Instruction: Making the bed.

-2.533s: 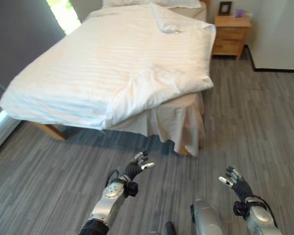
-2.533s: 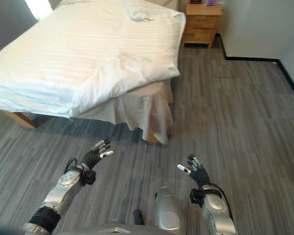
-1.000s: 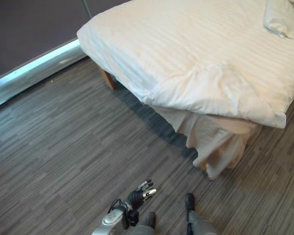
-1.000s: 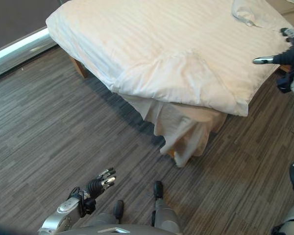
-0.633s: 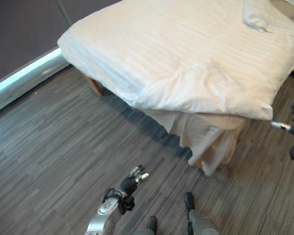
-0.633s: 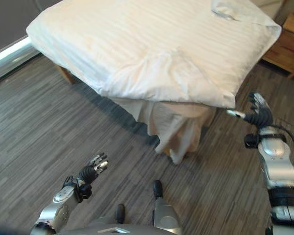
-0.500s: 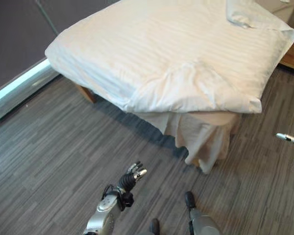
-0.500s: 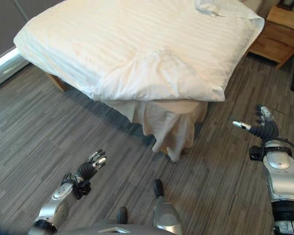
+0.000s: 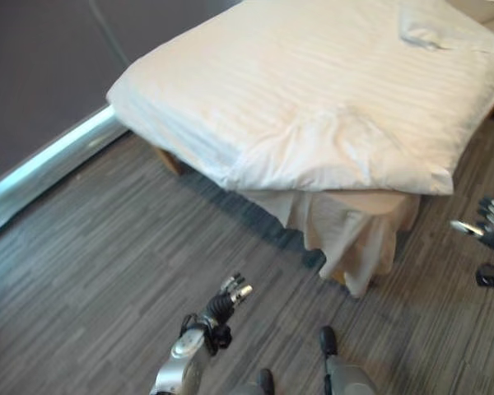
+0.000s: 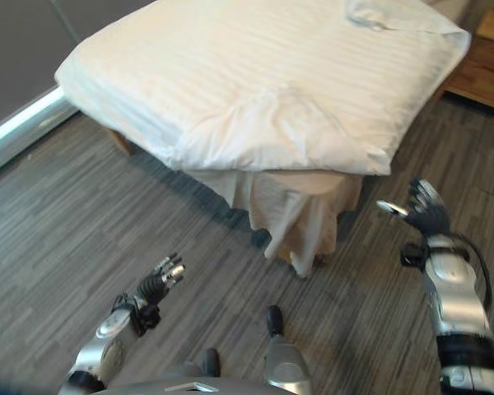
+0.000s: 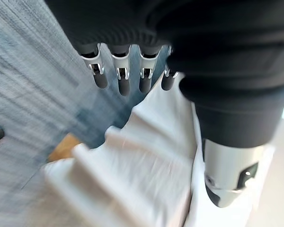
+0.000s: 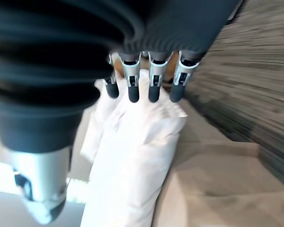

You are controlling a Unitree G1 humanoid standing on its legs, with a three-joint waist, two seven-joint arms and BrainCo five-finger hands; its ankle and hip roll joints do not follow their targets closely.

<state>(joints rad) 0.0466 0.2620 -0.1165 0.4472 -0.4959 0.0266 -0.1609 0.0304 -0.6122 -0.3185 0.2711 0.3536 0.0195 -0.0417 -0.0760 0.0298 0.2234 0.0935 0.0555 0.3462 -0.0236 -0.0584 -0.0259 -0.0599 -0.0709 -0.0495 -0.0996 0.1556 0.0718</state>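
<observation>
A bed with a white striped duvet point(image 9: 313, 99) lies ahead, its near corner bunched into a rumpled fold point(image 9: 346, 136). Below that corner a cream bed skirt point(image 10: 300, 210) hangs to the floor. A folded-back flap point(image 10: 387, 16) lies at the duvet's far right. My left hand point(image 10: 160, 280) hovers low over the floor, well short of the bed, fingers straight and holding nothing. My right hand point(image 10: 424, 210) is raised to the right of the bed's near corner, open and apart from the duvet. Both wrist views look past straight fingers point(image 11: 120, 78) toward the white bedding point(image 12: 132, 161).
Grey wood-grain floor point(image 9: 90, 271) surrounds the bed. A dark wall with a pale bright strip point(image 9: 58, 156) along its base runs on the left. A wooden nightstand point(image 10: 486, 53) stands at the far right beside the bed. A wooden bed leg point(image 9: 169, 159) shows under the left side.
The view has swung and shifted, so the bed sits differently in frame. My right hand has come higher and nearer the bed's near corner. The left hand stays low and open.
</observation>
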